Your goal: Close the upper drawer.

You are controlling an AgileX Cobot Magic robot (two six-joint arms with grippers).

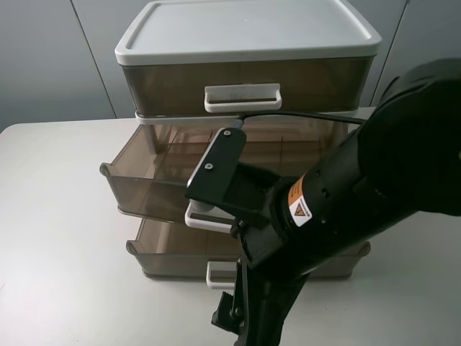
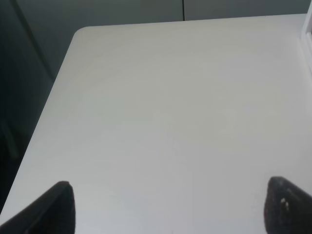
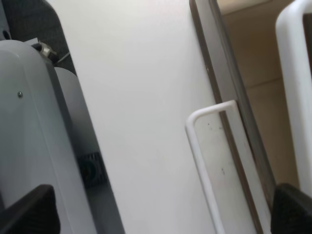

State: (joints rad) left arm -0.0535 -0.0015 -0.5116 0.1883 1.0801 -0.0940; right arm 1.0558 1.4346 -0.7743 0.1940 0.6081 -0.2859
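A three-drawer cabinet with a white lid stands at the table's back. Its top drawer sits flush, white handle in front. The middle drawer is pulled far out, its white handle partly under my right arm. The bottom drawer is far out too. My right gripper is open and empty in front of the drawers, by two white handles; the arm partly hides it in the high view. My left gripper is open over bare table.
The white table runs left and in front of the cabinet. Its left edge and rounded corner show in the left wrist view, with a sliver of the cabinet. Grey wall panels stand behind.
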